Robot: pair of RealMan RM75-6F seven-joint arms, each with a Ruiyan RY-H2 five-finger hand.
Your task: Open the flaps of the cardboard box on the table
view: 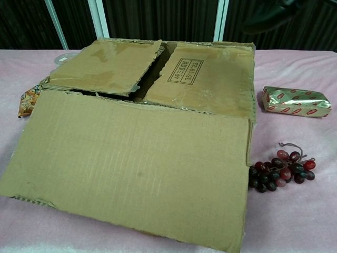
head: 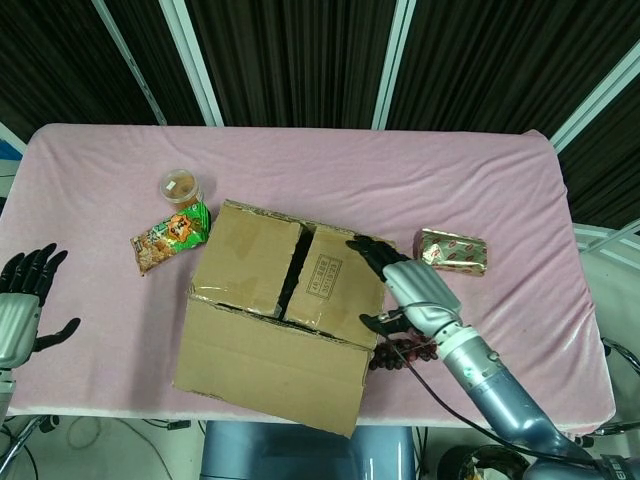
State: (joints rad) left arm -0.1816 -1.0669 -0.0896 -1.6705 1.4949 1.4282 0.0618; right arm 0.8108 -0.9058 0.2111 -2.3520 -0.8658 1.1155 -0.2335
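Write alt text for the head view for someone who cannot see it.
A cardboard box sits on a pink table, its near flap folded out flat and two inner flaps closed. The right hand hovers open at the box's right edge; the left hand waits open at the far left.

You have bright, even overhead light in both views, with soft short shadows under the cardboard box (head: 280,310). The foil packet (view: 296,101) throws small glints. The head view is sharp; the chest view's top right corner holds a dark blur.
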